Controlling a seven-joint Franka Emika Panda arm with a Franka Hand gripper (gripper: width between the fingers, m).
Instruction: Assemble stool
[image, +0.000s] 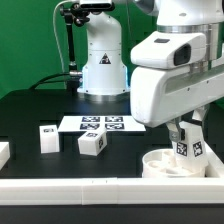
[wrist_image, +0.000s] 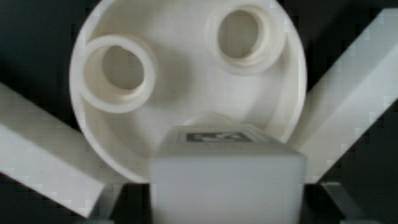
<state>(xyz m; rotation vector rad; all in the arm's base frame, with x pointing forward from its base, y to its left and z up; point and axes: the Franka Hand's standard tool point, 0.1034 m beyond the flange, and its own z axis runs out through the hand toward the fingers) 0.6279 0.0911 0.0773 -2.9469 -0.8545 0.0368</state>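
Observation:
The round white seat (image: 170, 163) lies at the front of the exterior view's right, holes up. In the wrist view the seat (wrist_image: 187, 110) fills the picture, with two round sockets showing. My gripper (image: 190, 142) is shut on a white block leg (image: 190, 148) with a black-and-white tag, held upright just above the seat. In the wrist view that leg (wrist_image: 222, 175) sits between my fingers (wrist_image: 125, 200) over the seat's near edge. Two more tagged legs (image: 92, 143) (image: 47, 137) lie loose on the black table at the exterior view's left.
The marker board (image: 102, 124) lies flat behind the loose legs. A white border rail (image: 100, 190) runs along the front. The robot base (image: 102, 60) stands at the back. A small white piece (image: 4, 152) sits at the left edge.

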